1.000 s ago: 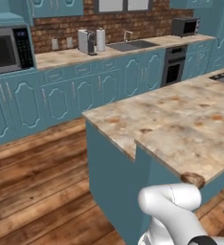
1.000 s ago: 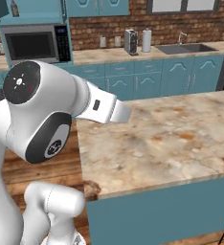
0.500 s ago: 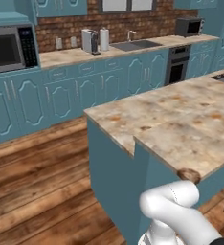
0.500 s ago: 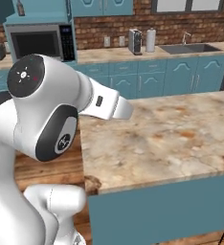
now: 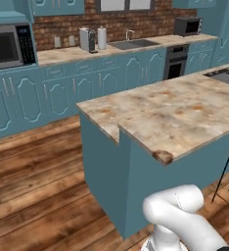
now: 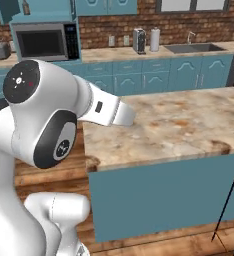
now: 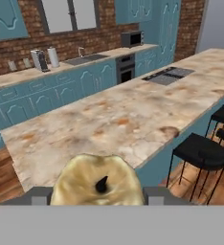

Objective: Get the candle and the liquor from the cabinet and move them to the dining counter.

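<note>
Nearest in the hand view sits the candle point(image 7: 97, 184), a squat gold-tan lump with a dark wick, and the tool point(image 7: 97, 197) is clamped on it, one grey finger tip point(image 7: 39, 195) showing on either flank. I judge it light and stiff, though the wax may be a little slick and could dent under a hard squeeze (the wick is best left alone) — so the sides, low down, look the right place to hold. It hangs over the near end of the surface point(image 7: 133, 119), a long beige marble island mottled with orange, flat and bare enough to take a small jar without it rocking.

Black stools point(image 7: 205, 150) stand along its right side, and a cooktop point(image 7: 167, 75) is set in farther on. Beyond — against the brick wall — run teal cupboards, a sink point(image 7: 84, 59), a paper roll point(image 7: 52, 57) and a microwave point(image 7: 131, 38). The bottle I can find at the top left of the right base view.
</note>
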